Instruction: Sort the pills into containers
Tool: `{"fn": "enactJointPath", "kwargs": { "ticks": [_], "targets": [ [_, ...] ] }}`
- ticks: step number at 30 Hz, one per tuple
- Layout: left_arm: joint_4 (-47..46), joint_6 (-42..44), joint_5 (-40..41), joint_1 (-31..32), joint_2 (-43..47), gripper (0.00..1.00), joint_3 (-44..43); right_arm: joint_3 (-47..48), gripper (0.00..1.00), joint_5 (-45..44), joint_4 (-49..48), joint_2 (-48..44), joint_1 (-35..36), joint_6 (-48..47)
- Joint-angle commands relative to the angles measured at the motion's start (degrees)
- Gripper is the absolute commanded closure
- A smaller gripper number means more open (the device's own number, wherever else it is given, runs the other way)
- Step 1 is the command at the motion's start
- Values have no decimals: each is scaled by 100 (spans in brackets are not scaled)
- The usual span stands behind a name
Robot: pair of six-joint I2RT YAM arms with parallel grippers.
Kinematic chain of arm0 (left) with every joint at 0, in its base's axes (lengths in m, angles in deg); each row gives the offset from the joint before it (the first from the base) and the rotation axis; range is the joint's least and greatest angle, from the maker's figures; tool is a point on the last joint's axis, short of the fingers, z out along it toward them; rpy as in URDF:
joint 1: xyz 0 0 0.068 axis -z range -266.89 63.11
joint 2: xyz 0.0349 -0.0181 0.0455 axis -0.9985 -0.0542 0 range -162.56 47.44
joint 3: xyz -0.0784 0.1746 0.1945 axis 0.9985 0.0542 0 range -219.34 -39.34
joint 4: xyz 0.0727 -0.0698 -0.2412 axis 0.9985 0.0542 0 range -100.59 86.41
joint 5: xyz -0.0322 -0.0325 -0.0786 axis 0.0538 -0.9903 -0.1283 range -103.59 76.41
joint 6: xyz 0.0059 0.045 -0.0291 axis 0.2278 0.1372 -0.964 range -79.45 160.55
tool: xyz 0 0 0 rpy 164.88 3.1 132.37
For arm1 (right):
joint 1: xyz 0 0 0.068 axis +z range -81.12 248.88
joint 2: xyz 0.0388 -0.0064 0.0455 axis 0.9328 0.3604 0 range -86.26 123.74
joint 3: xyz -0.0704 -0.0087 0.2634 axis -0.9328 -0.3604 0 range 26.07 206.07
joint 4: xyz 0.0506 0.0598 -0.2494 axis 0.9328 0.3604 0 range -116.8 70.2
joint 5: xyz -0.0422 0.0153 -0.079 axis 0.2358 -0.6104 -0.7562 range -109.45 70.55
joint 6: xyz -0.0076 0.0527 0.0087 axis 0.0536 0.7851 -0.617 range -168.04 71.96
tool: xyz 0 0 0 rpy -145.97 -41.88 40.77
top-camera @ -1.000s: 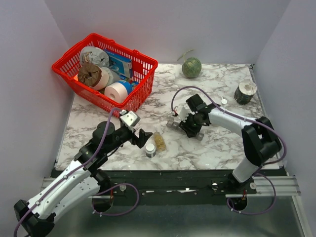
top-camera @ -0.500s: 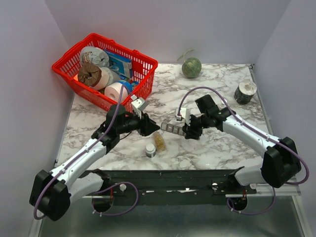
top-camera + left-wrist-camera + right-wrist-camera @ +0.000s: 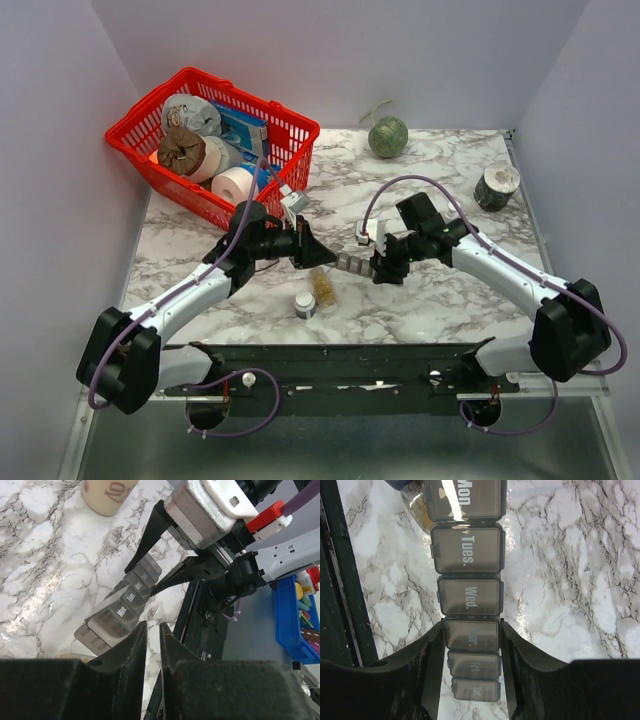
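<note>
Grey pill organiser (image 3: 468,555) over marble table (image 3: 450,290), my right gripper (image 3: 472,630) clamped on its Thursday box; my left gripper (image 3: 152,630) nearly closed, empty, at its end

Fixed camera high behind the arm bases (image 3: 330,385) looks down and forward over the whole marble table (image 3: 450,300) from afar, as far as the back wall (image 3: 350,50). The left wrist camera sits close behind the left gripper (image 3: 152,625), facing low across the marble toward the right arm (image 3: 200,515). The right wrist camera, behind the right gripper (image 3: 471,624), looks nearly straight down at close range. All three views share the containers (image 3: 352,262), the grey day-marked strip between the arms
</note>
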Motion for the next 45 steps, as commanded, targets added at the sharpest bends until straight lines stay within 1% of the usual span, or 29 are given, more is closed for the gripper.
{"fn": "enactJointPath", "kwargs": {
  "ticks": [1, 5, 9, 16, 20, 28, 32, 34, 35, 36, 38, 41, 43, 45],
  "targets": [
    [-437, -240, 119, 8, -136, 76, -221, -14, 67, 262, 11, -159, 22, -63],
    [-430, -329, 365, 34, -321, 77, -309, -23, 67, 288, 20, -221, 22, -54],
    [-385, -443, 882, 26, -418, 77, -318, -31, 67, 288, 46, -247, 31, -80],
    [-1087, -1084, 1630, 43, -418, 77, -2, -137, 67, 201, -15, -309, 127, -124],
    [-1326, -1339, 1771, 34, -505, 77, 16, -198, 67, 139, -33, -317, 171, -151],
    [-633, -1094, 1719, 61, -787, 77, -151, -172, 67, -10, -94, -370, 180, -80],
    [-447, -980, 1789, 61, -743, 77, -107, -146, 67, -37, -112, -318, 180, -45],
    [-386, -901, 1990, 35, -551, 75, -107, -146, 67, -89, -112, -256, 180, -19],
    [-324, -822, 2052, 17, -489, 72, -133, -154, 67, -90, -121, -239, 180, -19],
    [-298, -786, 2097, -9, -410, 71, -194, -172, 67, -116, -130, -204, 180, -1],
    [-70, -690, 2360, -53, -120, 67, -265, -181, 67, -116, -130, -186, 180, 8],
    [326, -453, 2615, -97, 311, 64, -379, -172, 68, -134, -138, -151, 180, 25],
    [685, -286, 2607, -106, 556, 64, -458, -172, 68, -134, -138, -124, 180, 25],
    [853, -224, 2283, -115, 689, 65, -459, -172, 68, -125, -138, -107, 180, 34]
  ]
}}
